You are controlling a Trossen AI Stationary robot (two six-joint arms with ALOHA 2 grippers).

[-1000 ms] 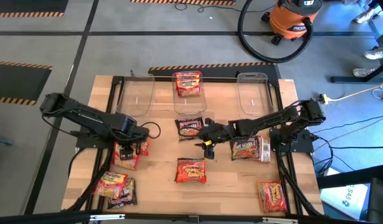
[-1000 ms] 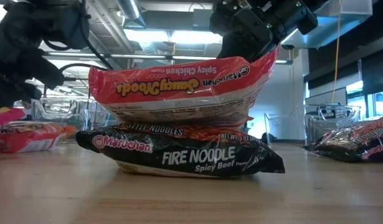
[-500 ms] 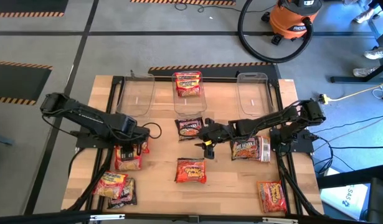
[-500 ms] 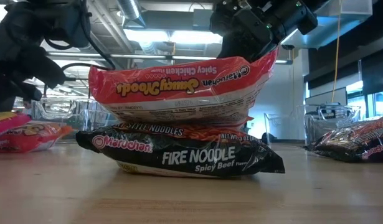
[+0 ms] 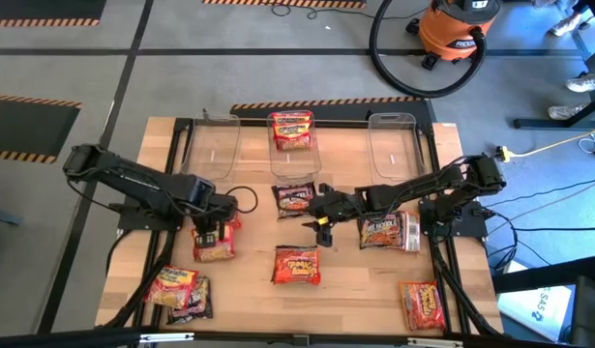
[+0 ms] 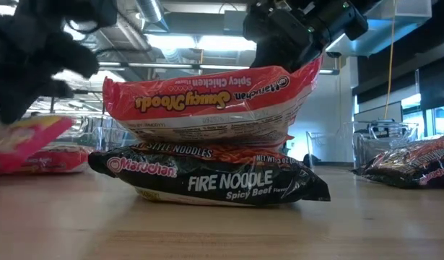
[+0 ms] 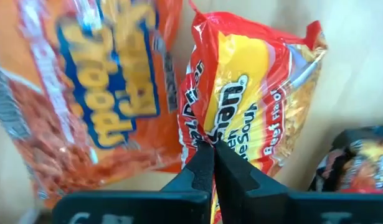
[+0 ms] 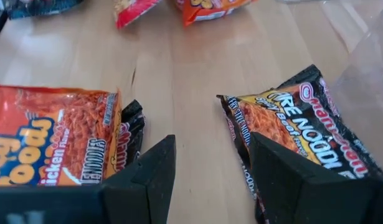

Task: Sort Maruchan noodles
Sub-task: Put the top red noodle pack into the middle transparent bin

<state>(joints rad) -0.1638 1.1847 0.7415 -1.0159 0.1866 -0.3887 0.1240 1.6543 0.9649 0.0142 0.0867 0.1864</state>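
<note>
Pinching, seemingly, red packet point(image 7: 253, 106) in left gripper point(image 7: 211, 163).

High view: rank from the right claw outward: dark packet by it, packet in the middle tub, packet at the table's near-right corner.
From the right claw, at table centre:
1. Dark packet, just beside it toward the tubs.
2. Packet in the middle tub, at the far edge.
3. Near-right corner packet, farthest.
</note>
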